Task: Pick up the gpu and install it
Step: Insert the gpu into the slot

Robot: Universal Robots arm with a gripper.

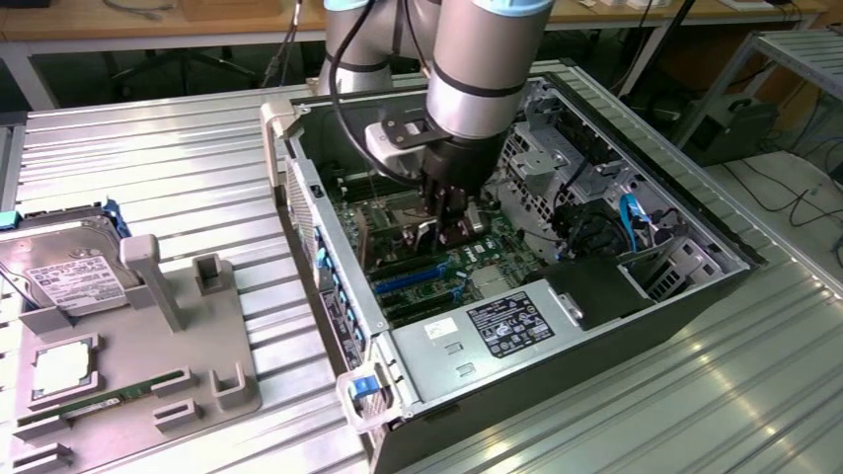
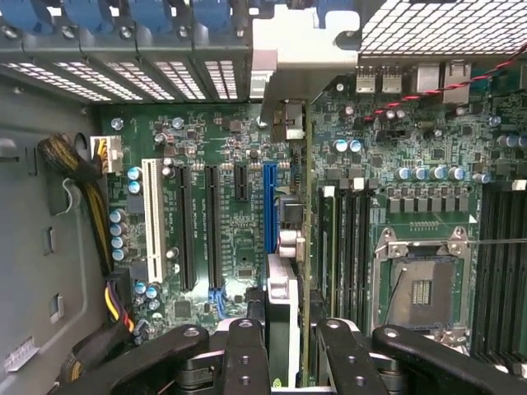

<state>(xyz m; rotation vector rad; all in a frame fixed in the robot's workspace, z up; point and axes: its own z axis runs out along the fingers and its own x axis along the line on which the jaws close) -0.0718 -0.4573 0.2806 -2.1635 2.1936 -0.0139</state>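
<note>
The gpu (image 1: 445, 235) stands on edge inside the open computer case (image 1: 712, 222), low over the green motherboard (image 1: 461, 262). My gripper (image 1: 448, 209) is shut on its upper edge. In the wrist view the gpu (image 2: 290, 239) shows edge-on between my black fingers (image 2: 245, 354), and my gripper (image 2: 296, 333) straddles it. Its silvery bracket (image 2: 303, 45) points toward the case's rear slot openings. The card runs right beside the blue expansion slot (image 2: 269, 197); I cannot tell whether it is seated.
A hard drive (image 1: 73, 276) and a green RAM stick (image 1: 99, 407) rest on a grey fixture (image 1: 197, 375) at the exterior view's left. In the case are the power supply (image 1: 507, 331), the CPU socket (image 2: 420, 288), other slots (image 2: 152, 214) and a cable bundle (image 2: 78, 177).
</note>
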